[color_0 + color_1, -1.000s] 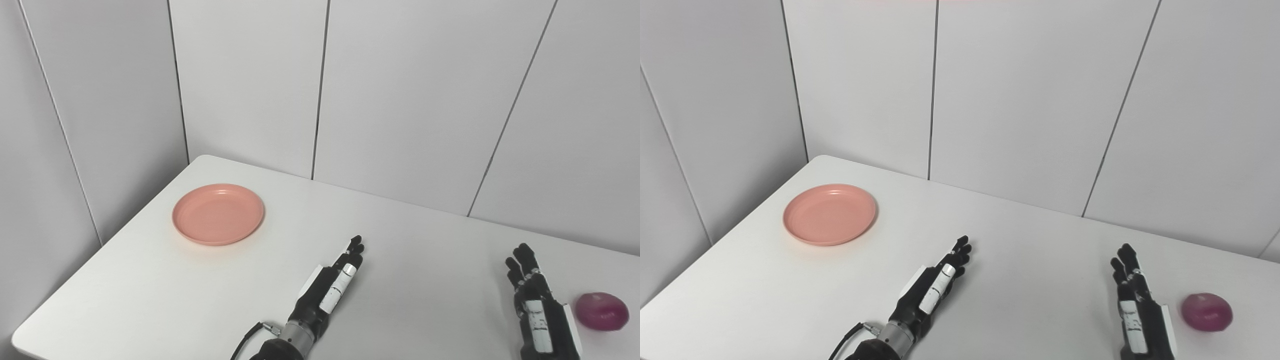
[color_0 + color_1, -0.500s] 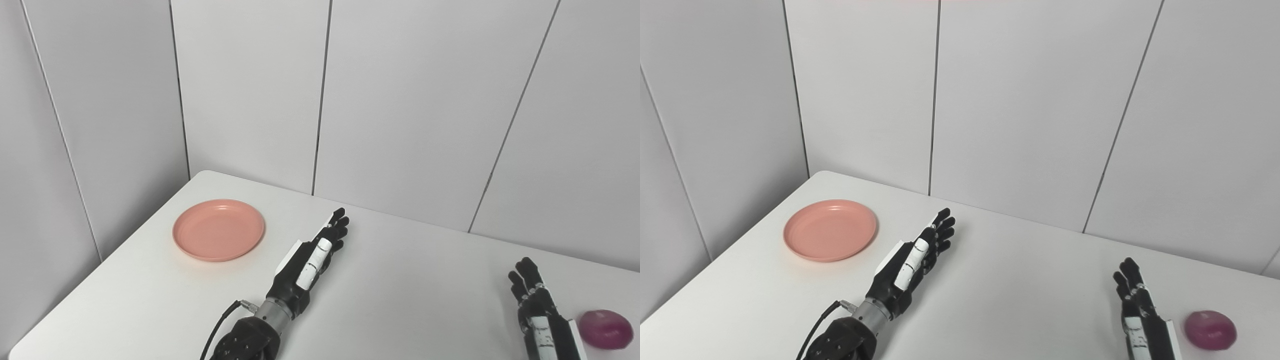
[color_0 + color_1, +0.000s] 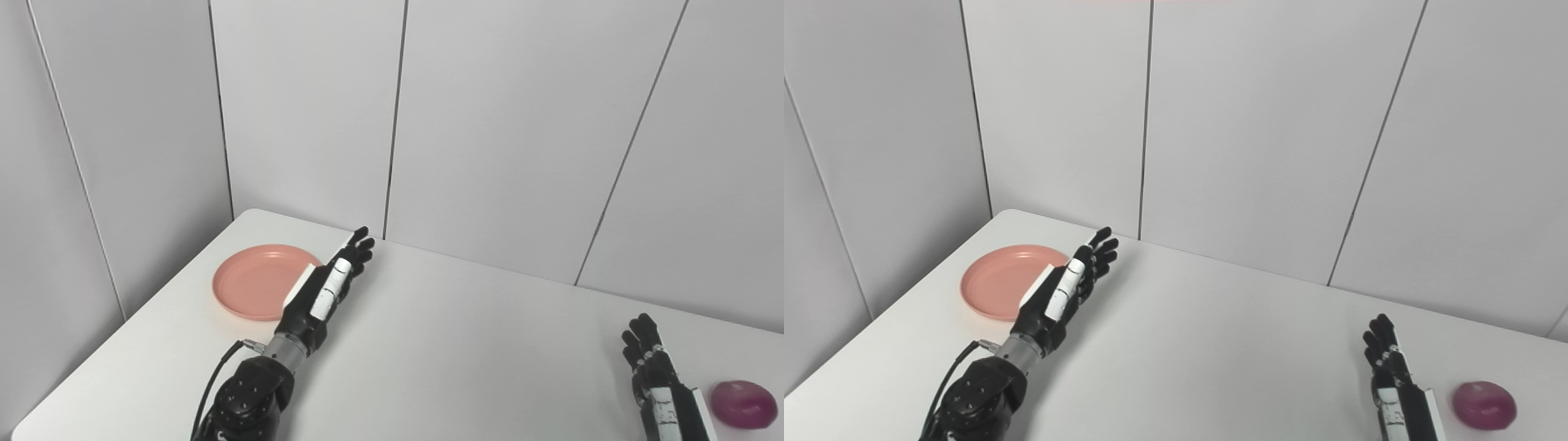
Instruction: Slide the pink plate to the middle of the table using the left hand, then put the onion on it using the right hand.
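A round, shallow pink plastic plate [image 3: 257,282] lies toward the left of the frame on the white tabletop [image 3: 465,343], near its far left corner. The left hand [image 3: 324,288] overlaps the plate's right edge, fingers extended and apart, holding nothing; contact cannot be judged. At lower right, the right hand [image 3: 655,380] has its fingers straight and spread, empty, just beside a purple-red onion [image 3: 743,404] resting on the tabletop.
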You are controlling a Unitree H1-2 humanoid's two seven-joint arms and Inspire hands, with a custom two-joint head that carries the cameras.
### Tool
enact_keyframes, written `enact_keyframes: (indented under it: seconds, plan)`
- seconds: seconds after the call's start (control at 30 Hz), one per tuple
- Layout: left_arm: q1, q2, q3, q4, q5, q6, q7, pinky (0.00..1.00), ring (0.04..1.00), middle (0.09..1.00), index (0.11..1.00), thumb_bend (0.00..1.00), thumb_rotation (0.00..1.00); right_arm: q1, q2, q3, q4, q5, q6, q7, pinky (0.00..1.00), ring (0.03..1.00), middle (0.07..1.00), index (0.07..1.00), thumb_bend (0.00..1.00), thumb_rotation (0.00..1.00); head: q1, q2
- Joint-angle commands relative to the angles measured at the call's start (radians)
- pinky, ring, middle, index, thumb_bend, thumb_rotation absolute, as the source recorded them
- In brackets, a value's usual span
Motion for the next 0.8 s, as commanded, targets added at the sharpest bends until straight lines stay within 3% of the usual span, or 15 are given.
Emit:
enact_keyframes:
  seconds: [0.0, 0.43, 0.53, 0.77]
  plan:
    - [-0.068, 0.030, 0.026, -0.003, -0.023, -0.038, 0.006, 0.98, 0.965, 0.962, 0.944, 0.68, 1.00, 0.096, -0.004, -0.007, 0.103, 0.006, -0.031, 0.009, 1.00, 0.982, 0.976, 0.982, 0.72, 0.87, 0.003, 0.000]
    - [-0.200, 0.139, 0.130, 0.176, -0.057, -0.047, 0.036, 0.88, 0.886, 0.879, 0.855, 0.69, 1.00, 0.086, -0.013, -0.010, 0.126, 0.016, -0.040, 0.014, 1.00, 0.970, 0.969, 0.976, 0.69, 0.88, 0.034, -0.009]
    - [-0.233, 0.184, 0.137, 0.251, -0.060, -0.078, 0.012, 0.90, 0.890, 0.871, 0.843, 0.70, 1.00, 0.086, -0.016, -0.009, 0.127, 0.012, -0.035, 0.011, 1.00, 0.972, 0.972, 0.980, 0.69, 0.89, 0.034, -0.009]
    - [-0.299, 0.242, 0.148, 0.403, -0.032, -0.131, 0.045, 0.85, 0.847, 0.831, 0.811, 0.67, 1.00, 0.089, -0.018, -0.010, 0.124, 0.026, -0.033, 0.019, 1.00, 0.971, 0.973, 0.978, 0.70, 0.89, 0.039, -0.007]
